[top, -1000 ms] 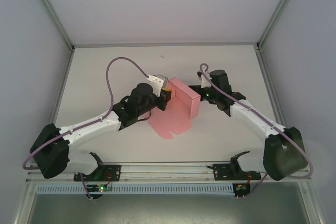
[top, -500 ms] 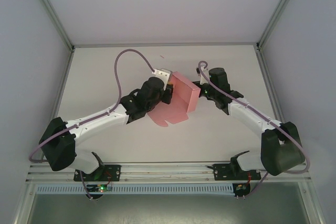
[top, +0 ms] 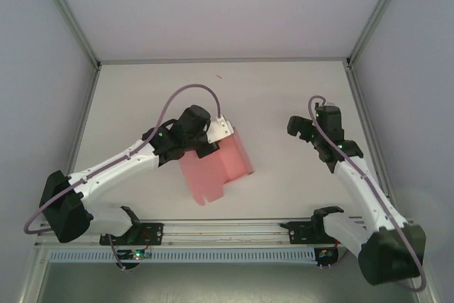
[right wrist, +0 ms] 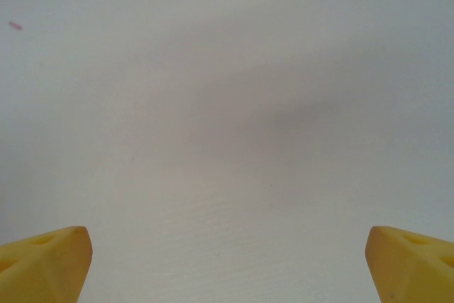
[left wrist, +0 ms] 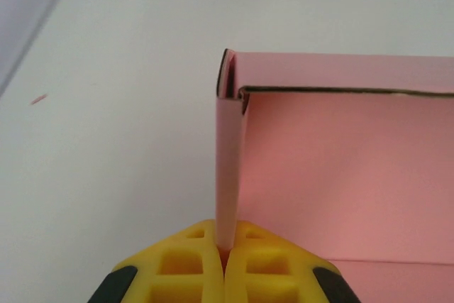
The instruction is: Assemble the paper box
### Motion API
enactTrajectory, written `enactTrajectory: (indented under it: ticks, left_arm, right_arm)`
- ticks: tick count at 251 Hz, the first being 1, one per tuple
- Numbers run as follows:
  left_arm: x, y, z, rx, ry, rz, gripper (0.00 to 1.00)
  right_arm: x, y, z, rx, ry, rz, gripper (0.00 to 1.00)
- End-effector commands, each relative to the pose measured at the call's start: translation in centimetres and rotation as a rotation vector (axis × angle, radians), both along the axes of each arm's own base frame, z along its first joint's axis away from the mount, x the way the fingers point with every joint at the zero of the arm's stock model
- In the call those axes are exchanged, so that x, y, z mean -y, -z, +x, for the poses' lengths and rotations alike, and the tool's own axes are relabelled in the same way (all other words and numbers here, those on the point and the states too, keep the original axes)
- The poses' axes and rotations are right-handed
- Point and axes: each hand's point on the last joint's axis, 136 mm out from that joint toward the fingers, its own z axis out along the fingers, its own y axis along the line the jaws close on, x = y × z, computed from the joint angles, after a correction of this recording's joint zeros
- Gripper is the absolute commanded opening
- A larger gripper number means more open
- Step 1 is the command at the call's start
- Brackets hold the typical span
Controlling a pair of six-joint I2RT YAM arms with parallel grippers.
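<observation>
While the left gripper (left wrist: 225,250) is clamped on 1 upright side flap, the paper box (top: 213,166) sits half-folded left of table (top: 284,90) centre. Card looks light, thin, bendy and easily creased; best gripped at flap edges near creases. 1 tiny pink scrap (top: 219,76) lies far back, no obstacle. Further right, the right gripper (top: 301,127) hovers spread wide, empty, well apart.

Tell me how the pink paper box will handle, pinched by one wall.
Probably floppy: the paper box is thin card, and the left gripper pinches one wall edge-on, so the rest may sag or swing. Likely light, being single-layer card. Its folded corner looks loosely tucked and could spring open if pushed.
</observation>
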Motion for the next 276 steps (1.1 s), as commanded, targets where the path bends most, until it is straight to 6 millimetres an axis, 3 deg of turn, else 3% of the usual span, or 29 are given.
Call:
enactTrajectory:
  ticks: [1,27,56,93,101,131,152,157,159,203,224,241,252,276]
  left_arm:
    - [-1.1,3.2,-3.1,-0.084,0.328,0.263,0.00]
    - [-0.5,4.8,-4.0,-0.161,0.483,0.347,0.00]
    - [0.8,6.3,-3.3,-0.145,0.605,0.405,0.00]
    - [2.4,8.3,-2.0,-0.185,0.635,0.446,0.00]
    - [2.8,8.8,-1.7,-0.192,0.637,0.455,0.05]
    - [4.2,9.1,0.0,-0.203,0.591,0.475,0.45]
    - [5.4,6.9,0.5,-0.210,0.553,0.424,0.76]
    - [5.6,6.2,0.5,-0.204,0.549,0.406,0.96]
    - [5.7,5.9,0.5,-0.201,0.550,0.399,0.99]
    - [7.8,-2.2,0.6,0.000,0.486,0.154,1.00]
    - [7.8,-7.6,2.4,0.113,0.281,-0.013,1.00]
    - [5.7,-10.9,4.4,0.150,0.042,-0.139,1.00]
    - [3.4,-12.3,5.9,0.161,-0.138,-0.213,1.00]
    - [-5.1,-13.3,9.3,0.163,-0.611,-0.365,1.00]
  right_arm:
    - [0.9,-1.5,-0.9,0.048,0.021,-0.031,0.98]
    - [0.5,-2.3,-1.5,0.081,-0.003,-0.017,0.98]
    - [0.6,-2.5,-2.0,0.079,-0.001,-0.013,0.98]
    - [1.0,-1.9,-2.3,0.059,0.016,-0.032,0.98]
    - [1.1,-1.7,-2.4,0.054,0.019,-0.035,0.98]
    - [1.1,-1.8,-2.4,0.052,0.009,-0.044,0.98]
    - [0.7,-2.1,-2.3,0.056,-0.017,-0.047,0.98]
    - [0.6,-2.2,-2.2,0.060,-0.030,-0.046,0.98]
    - [0.5,-2.3,-2.2,0.063,-0.033,-0.046,0.98]
    - [-2.8,-4.0,-0.9,0.161,-0.252,-0.030,0.98]
    - [-6.8,-5.8,-0.7,0.268,-0.509,0.006,0.98]
    - [-11.0,-8.3,-1.5,0.402,-0.768,0.085,0.98]
    - [-14.1,-9.6,-3.2,0.504,-1.002,0.108,0.98]
    - [-18.1,-9.1,-5.1,0.586,-1.333,-0.072,0.98]
